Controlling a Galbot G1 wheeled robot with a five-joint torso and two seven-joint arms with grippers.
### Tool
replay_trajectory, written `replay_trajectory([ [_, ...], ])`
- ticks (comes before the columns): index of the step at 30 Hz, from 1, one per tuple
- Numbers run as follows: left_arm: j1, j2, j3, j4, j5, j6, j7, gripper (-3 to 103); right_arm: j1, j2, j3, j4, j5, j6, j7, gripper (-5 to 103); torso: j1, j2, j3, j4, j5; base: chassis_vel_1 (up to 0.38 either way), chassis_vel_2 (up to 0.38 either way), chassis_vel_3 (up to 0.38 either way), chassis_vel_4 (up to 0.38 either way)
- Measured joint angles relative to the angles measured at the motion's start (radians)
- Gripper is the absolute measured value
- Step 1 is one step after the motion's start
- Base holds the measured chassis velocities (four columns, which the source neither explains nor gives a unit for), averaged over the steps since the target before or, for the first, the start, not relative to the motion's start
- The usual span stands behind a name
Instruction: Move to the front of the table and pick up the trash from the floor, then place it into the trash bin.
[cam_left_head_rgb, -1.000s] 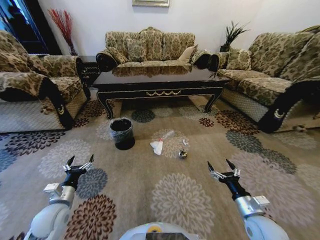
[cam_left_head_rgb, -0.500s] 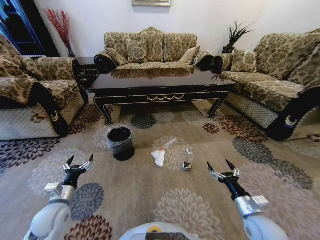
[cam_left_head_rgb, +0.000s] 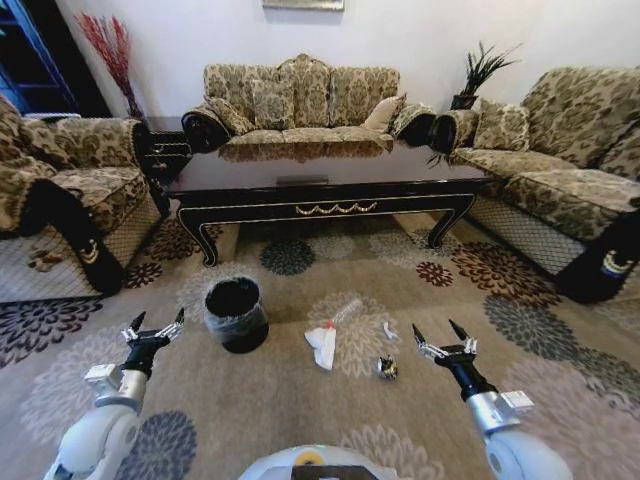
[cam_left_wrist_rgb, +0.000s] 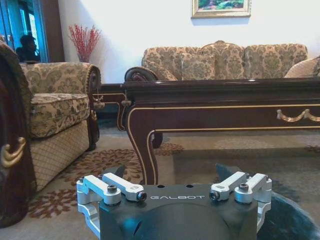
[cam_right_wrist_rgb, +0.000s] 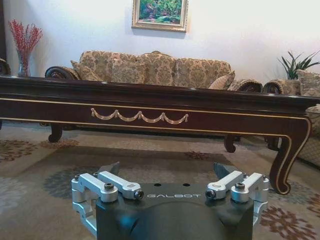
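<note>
**Facing the table, litter just ahead on the carpet**

You are squared up to the table, its gold-trimmed apron running straight across the head view, so the approach looks about finished and the picking has not yet begun. The trash lies on the floor between you and the table: a crumpled white paper wad, a clear plastic bottle angled just beyond it, a small pale scrap to the right, and a tiny dark shiny scrap nearest your right side. The trash bin stands upright to the left of the paper, near it but not touching, liner folded over its rim and mouth open (handy for a short carry).

Both arms are held low and forward, which I judge to be a ready posture. The left gripper hovers above the carpet just left of the bin, jaws spread wide and holding nothing. The right gripper hangs to the right of the dark scrap, jaws likewise wide and empty, making it the closer arm for that piece.
</note>
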Motion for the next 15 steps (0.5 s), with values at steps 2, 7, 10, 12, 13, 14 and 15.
replay_trajectory([
  [2, -0.004, 0.003, 0.000, 0.004, 0.000, 0.003, -0.001, 100, 0.000, 0.002, -0.003, 0.000, 0.002, 0.000, 0.002, 100, 0.000, 0.000, 0.000, -0.0001, -0.0003, -0.209, 0.215, 0.226, -0.204],
  [7, -0.023, 0.008, 0.010, -0.013, 0.003, 0.050, -0.024, 100, -0.008, 0.014, -0.005, -0.012, -0.002, 0.013, 0.005, 100, 0.000, 0.000, 0.001, -0.0002, -0.0004, -0.113, 0.149, 0.123, -0.138],
  [10, -0.030, 0.017, 0.013, -0.037, -0.012, 0.095, -0.040, 100, -0.010, 0.018, -0.006, -0.020, -0.006, 0.019, 0.003, 100, 0.000, 0.000, 0.000, -0.0002, -0.0003, -0.005, 0.017, 0.008, -0.024],
  [12, -0.056, 0.047, 0.013, -0.063, -0.042, 0.167, -0.077, 100, -0.009, 0.022, -0.008, -0.029, -0.009, 0.024, 0.002, 100, 0.000, 0.000, 0.000, 0.0000, 0.0001, 0.019, -0.029, -0.014, 0.014],
  [13, -0.077, 0.076, 0.013, -0.073, -0.077, 0.249, -0.111, 100, -0.007, 0.025, -0.011, -0.032, -0.010, 0.025, 0.002, 100, 0.000, 0.000, 0.000, -0.0001, 0.0001, 0.039, -0.057, -0.030, 0.052],
  [14, -0.077, 0.076, 0.013, -0.073, -0.077, 0.249, -0.111, 100, -0.007, 0.025, -0.011, -0.032, -0.010, 0.025, 0.002, 100, 0.000, 0.000, 0.000, -0.0001, 0.0001, 0.039, -0.057, -0.030, 0.052],
  [15, -0.094, 0.098, 0.013, -0.075, -0.110, 0.304, -0.135, 100, -0.006, 0.026, -0.014, -0.033, -0.012, 0.026, 0.002, 100, 0.000, 0.000, 0.000, 0.0000, 0.0000, 0.000, 0.000, 0.000, 0.000],
])
